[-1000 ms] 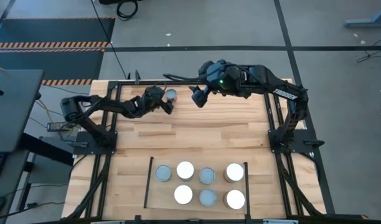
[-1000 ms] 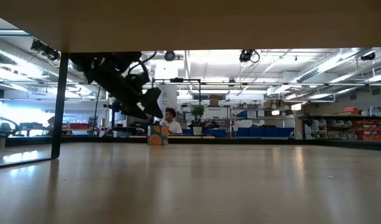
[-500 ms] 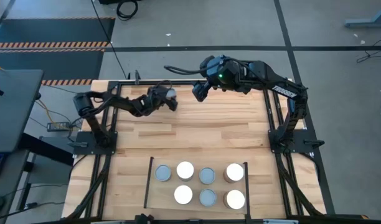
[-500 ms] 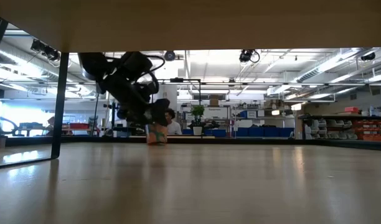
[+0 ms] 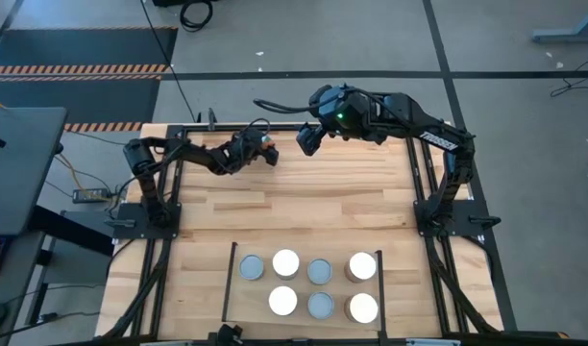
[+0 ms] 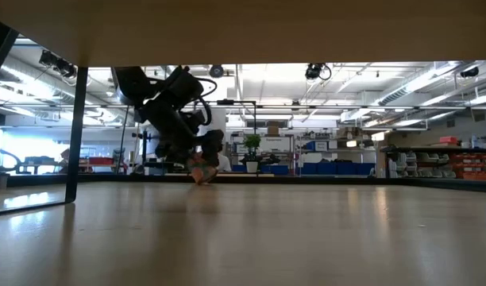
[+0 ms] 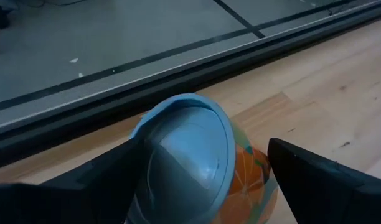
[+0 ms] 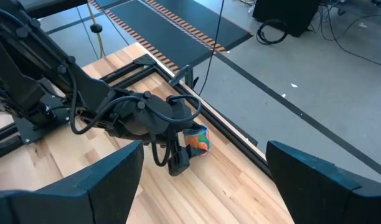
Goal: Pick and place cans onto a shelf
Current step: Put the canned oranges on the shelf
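A can [image 7: 190, 162] with a grey top and an orange side stands near the table's far edge, between the fingers of my open left gripper [image 7: 206, 146]. In the low view the can [image 6: 200, 173] looks tilted. The right wrist view shows the can [image 8: 198, 139] beside the left arm. My right gripper [image 5: 306, 142] hangs open, high above the table, just right of the can, with nothing between its fingers. Several grey and white cans [image 5: 319, 271] stand on the pale shelf [image 5: 254, 300] at the near edge. My left gripper has one finger [image 7: 109, 177] lying against the can's rim and side [image 7: 142, 140]; the other finger [image 7: 315, 177] stands right at the orange side [image 7: 246, 180]. The fingers come slanting down from the table's left. The can leans, its top turned toward the gripper, its base on the table.
A black rail [image 5: 236, 125] runs along the table's far edge just behind the can. Two thin black bars [image 5: 227, 284] edge the shelf. Bare planks [image 5: 304, 207] lie between the arms and the shelf.
My left gripper has sunk and gone toward the table's far right, and its open fingers have come around the orange can. The can, upright a second ago, now looks tilted in the low view.
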You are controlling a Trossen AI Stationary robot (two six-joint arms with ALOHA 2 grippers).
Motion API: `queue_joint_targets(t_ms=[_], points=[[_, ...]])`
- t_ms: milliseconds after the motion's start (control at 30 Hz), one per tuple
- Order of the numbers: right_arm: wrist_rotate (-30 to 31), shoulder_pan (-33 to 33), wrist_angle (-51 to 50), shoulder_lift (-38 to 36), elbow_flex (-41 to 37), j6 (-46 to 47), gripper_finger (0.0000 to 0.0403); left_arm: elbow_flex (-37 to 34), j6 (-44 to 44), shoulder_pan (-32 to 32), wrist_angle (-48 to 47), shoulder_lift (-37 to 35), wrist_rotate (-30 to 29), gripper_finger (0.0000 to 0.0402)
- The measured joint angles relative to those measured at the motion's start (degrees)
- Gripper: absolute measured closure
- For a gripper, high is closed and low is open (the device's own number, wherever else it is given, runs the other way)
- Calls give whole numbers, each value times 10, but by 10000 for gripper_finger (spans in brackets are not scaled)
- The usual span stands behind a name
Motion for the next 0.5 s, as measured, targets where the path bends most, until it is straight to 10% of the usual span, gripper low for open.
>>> queue_joint_targets(t_ms=[500], points=[[-22, -1, -29, 0, 0, 0, 56, 42, 42, -28, -78, -6, 36, 113]])
